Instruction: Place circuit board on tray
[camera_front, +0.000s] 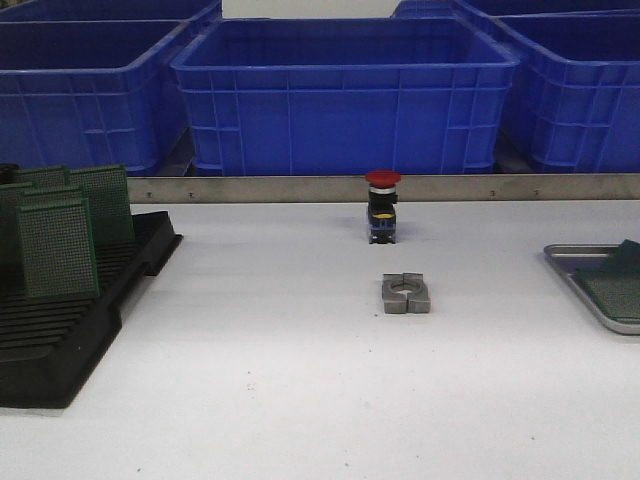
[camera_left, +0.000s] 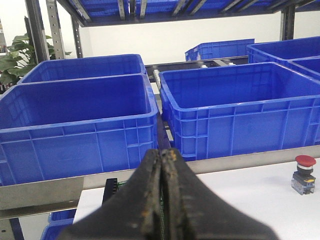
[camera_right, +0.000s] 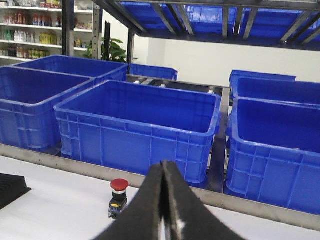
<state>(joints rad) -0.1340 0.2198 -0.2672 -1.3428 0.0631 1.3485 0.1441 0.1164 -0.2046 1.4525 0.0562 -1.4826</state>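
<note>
Holding both my grippers pressed together on nothing, I have them raised off the table. My left gripper (camera_left: 162, 200) has its dark fingers meeting along one seam, and my right gripper (camera_right: 164, 205) is the same; neither appears in the front view.

Past my left fingers a sliver of green circuit board (camera_left: 114, 186) shows by the table's far left edge. Past my right ones stands a red-capped push button (camera_right: 118, 196) near the middle of the far edge, with a small grey metal clamp block (camera_front: 406, 294) just nearer than it.

At the left edge of the white table (camera_front: 260, 380) sits a black slotted rack (camera_front: 60, 330) with green circuit boards (camera_front: 58, 245) standing upright in its slots. At the right edge lies the tray (camera_front: 565, 270), partly cut off by the picture, with a green board (camera_front: 612, 285) already lying flat in it.

Blue plastic bins (camera_front: 345, 95) line the shelf beyond the metal strip along the far edge.
</note>
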